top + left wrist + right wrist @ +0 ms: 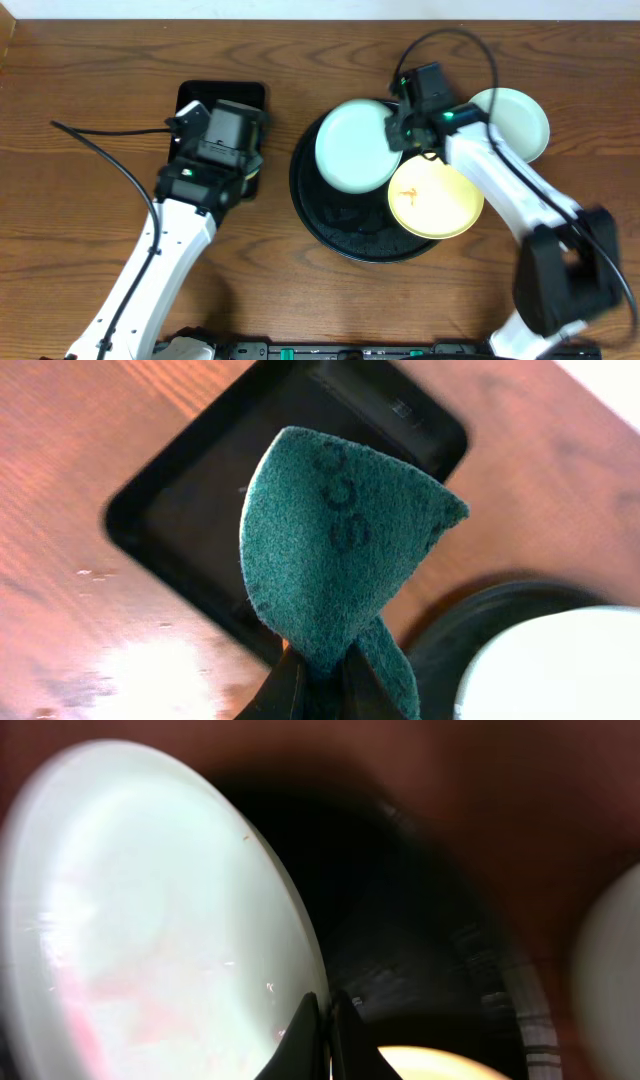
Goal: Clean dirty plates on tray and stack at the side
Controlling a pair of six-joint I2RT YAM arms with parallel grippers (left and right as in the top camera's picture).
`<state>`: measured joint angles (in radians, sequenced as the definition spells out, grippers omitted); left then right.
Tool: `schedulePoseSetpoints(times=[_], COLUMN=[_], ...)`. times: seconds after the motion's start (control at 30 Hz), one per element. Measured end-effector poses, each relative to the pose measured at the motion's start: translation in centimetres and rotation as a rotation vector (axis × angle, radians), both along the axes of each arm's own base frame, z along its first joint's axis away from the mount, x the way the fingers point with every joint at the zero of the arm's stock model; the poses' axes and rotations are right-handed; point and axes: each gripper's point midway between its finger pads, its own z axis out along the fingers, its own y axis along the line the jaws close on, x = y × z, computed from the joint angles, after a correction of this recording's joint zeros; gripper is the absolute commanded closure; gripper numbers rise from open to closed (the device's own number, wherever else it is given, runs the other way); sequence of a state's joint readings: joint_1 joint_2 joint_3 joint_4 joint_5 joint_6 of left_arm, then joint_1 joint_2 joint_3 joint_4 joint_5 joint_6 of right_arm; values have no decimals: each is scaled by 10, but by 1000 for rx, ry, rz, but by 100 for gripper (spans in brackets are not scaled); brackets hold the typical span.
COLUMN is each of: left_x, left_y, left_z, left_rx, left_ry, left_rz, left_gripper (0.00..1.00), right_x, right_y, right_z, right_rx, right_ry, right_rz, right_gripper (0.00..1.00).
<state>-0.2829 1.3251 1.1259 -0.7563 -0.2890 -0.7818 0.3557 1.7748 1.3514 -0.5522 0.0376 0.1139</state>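
A mint-green plate is held tilted over the large round black tray. My right gripper is shut on its right rim; the right wrist view shows the fingers pinching the plate's edge, which has faint pink smears. A pale yellow plate with a small orange smear lies on the tray's right side. A second mint-green plate lies on the table right of the tray. My left gripper is shut on a green scouring pad above the small rectangular black tray.
The small rectangular black tray sits left of the round tray, mostly under my left arm. Cables run across the wooden table at the left and top right. The right arm's base stands at the lower right.
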Motion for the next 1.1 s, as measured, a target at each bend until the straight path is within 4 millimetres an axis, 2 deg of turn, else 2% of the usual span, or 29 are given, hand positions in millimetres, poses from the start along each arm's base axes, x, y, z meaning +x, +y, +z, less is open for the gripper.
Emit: schedulePoseSetpoints(times=[0.07,0.23,0.5,0.63,0.83,1.1], left_x=[-5,-10,-10,-11,-14,-14], left_y=[6,18,28,27,27,27], left_z=[-7,-13,-13,-14,-16,-16], left_rx=[13,39,54,57,62,63], left_ry=[54,111,122,129,146,147], left_rz=[-37,-100,-116,-134,-145,-148], left_gripper=[93,92,93,92,92,92], right_x=[5,3,-6,-16,-28,-30], right_y=[-8,-4,17,32,49,45], right_z=[38,105,174,194,215,220], right_rx=[-50,-239,-648,-810,-939,-1010], right_ry=[-121,-362,-628,-686,-742,-734], right_rz=[-5,39,100,149,188,191], right_gripper=[99,99,99,99,99,99])
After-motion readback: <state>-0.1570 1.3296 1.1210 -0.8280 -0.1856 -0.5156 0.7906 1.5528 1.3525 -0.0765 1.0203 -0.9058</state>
